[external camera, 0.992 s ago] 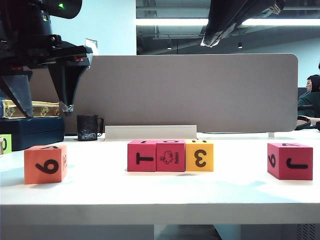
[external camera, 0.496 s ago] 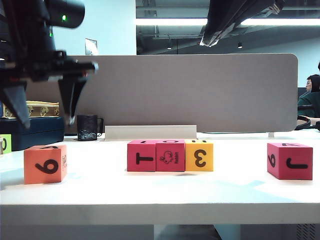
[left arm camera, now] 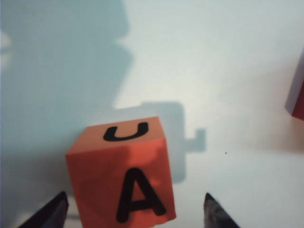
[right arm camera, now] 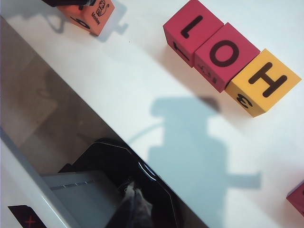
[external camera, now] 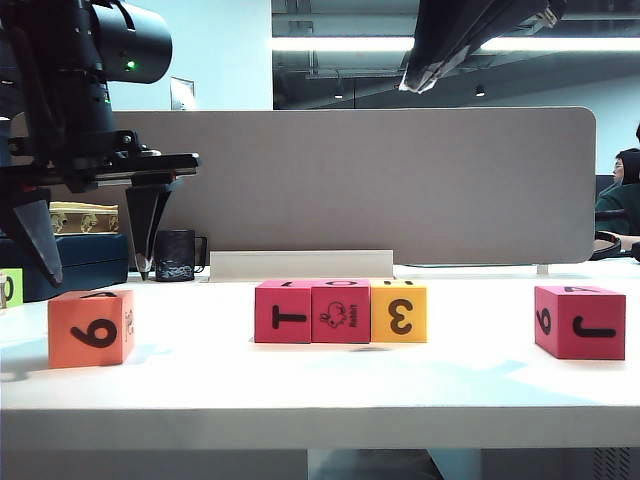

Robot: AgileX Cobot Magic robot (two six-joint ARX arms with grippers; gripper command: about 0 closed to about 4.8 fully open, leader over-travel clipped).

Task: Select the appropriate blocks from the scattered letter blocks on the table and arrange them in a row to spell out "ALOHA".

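On the left of the white table (external camera: 320, 400) stands the orange letter block (external camera: 90, 328), with a 6 facing the exterior camera. The left wrist view shows an A on the orange block's (left arm camera: 121, 171) upper face. My left gripper (external camera: 97, 272) (left arm camera: 135, 199) hangs open just above it, a fingertip on each side and neither touching. In the middle, a crimson L block (external camera: 283, 312) (right arm camera: 192, 29), a crimson O block (external camera: 341, 312) (right arm camera: 227, 54) and a yellow H block (external camera: 399, 312) (right arm camera: 263, 80) form a touching row. Another crimson block (external camera: 580, 322) stands alone at the right. My right gripper (external camera: 408, 88) (right arm camera: 134, 192) is shut, empty and high.
A grey partition (external camera: 380, 180) closes off the back of the table, with a white strip (external camera: 300, 265) at its foot. A black mug (external camera: 175, 255) and a dark box (external camera: 70, 265) stand at the back left. A small lime-green block (external camera: 10, 288) sits at the far left edge.
My left gripper has come down toward the orange block and its wrist has rolled, so the fingers now hang either side just above it. The right arm and all blocks stayed still.
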